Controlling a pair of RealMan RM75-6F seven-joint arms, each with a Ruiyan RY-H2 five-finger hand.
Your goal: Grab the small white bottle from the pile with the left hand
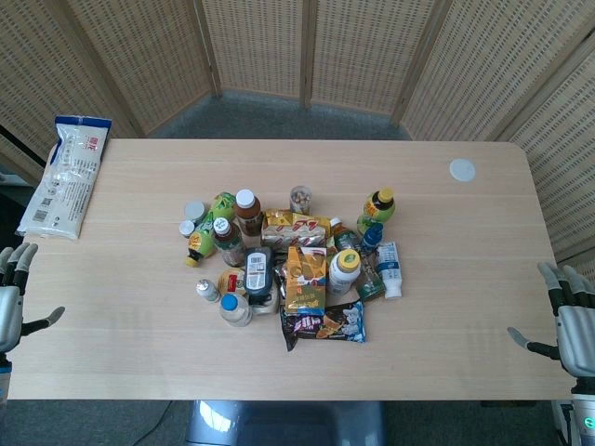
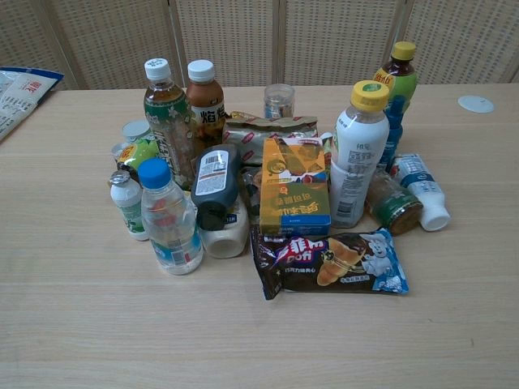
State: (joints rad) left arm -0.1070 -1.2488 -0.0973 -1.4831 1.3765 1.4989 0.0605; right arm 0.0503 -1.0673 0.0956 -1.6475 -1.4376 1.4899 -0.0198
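— Small white bottle [image 2: 128, 207]: where does it stand?
— Upright at the pile's near-left edge, silver cap on top, just beside the clear bottle with the blue cap [image 2: 170, 219]. In the head view it is the little one [image 1: 206, 291] left of that blue cap.
— What else is close to it?
— Behind it lies a green and yellow bottle [image 2: 138, 152] on its side, and a tall tea bottle [image 2: 168, 121] stands to the right of that. To the right a dark grey bottle [image 2: 214, 182] leans over a squat cream jar [image 2: 227, 237].
— And the left hand [image 1: 11, 295]?
— It hangs off the table's left edge, well apart from the pile, fingers spread, holding nothing.
— The right hand [image 1: 569, 314]?
— Off the right edge, also spread wide and holding nothing.
— Anything more on the table [image 1: 130, 353]?
— An orange box [image 2: 295, 186], a dark snack packet [image 2: 328, 261] lying in front of it, and a white bag [image 1: 65, 177] at the far left corner.
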